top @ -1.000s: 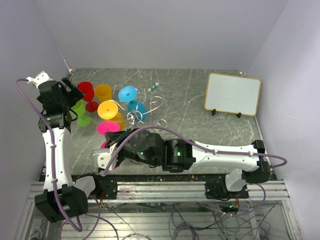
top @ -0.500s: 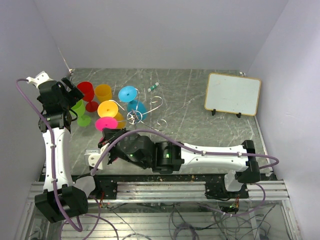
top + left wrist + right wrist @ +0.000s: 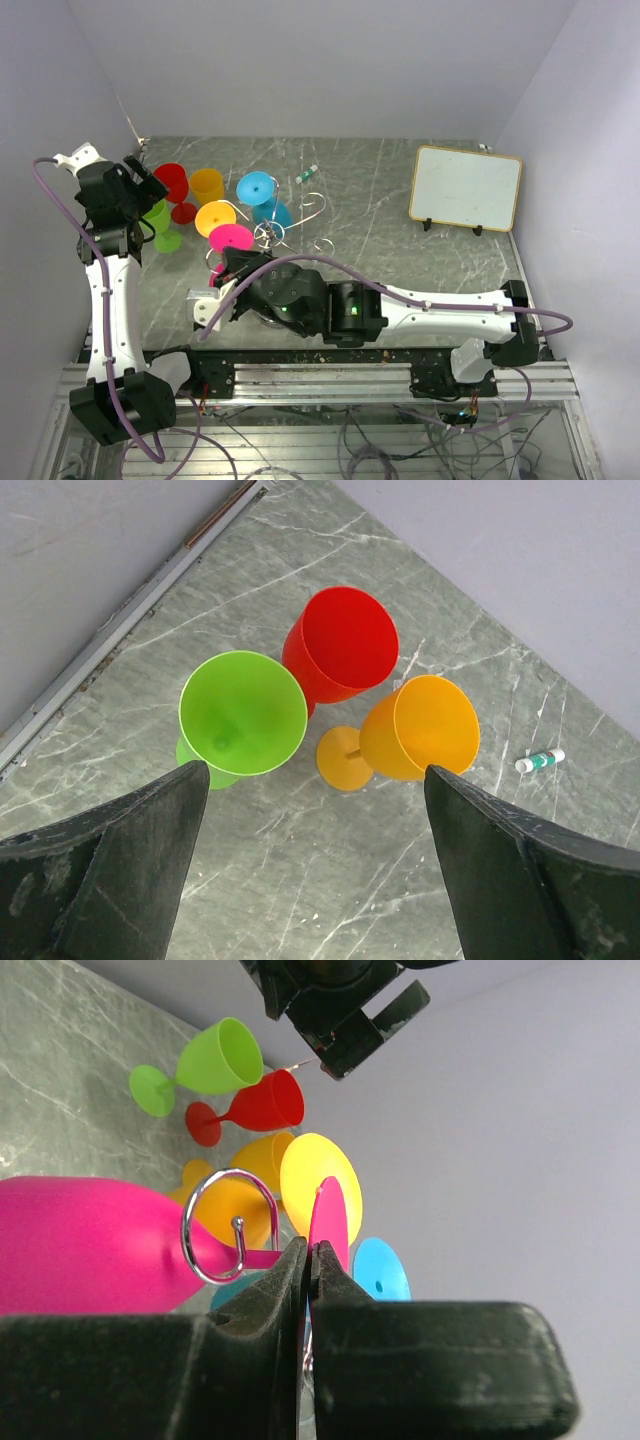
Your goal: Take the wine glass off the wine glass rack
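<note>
Top external view: we see the wine glass rack [image 3: 268, 234] standing left of centre on the worktop [image 3: 380, 230], with a yellow glass [image 3: 215, 217] and a blue glass [image 3: 257, 186] foot-up at its left and far sides.
Task glass: the pink wine glass [image 3: 232, 238] is tilted at the rack's near-left side, foot uppermost.
Right arm: our right gripper [image 3: 308, 1260] is pressed together, pinching the pink stem beside the foot.
Hook: a spiral hook [image 3: 230, 1225] overlaps that stem; we cannot tell whether it encloses it.
Left arm: our left gripper [image 3: 315, 773] is spread wide, holding nothing, over the green glass [image 3: 243, 712], red glass [image 3: 340, 645] and orange glass [image 3: 420, 725] at far left.
</note>
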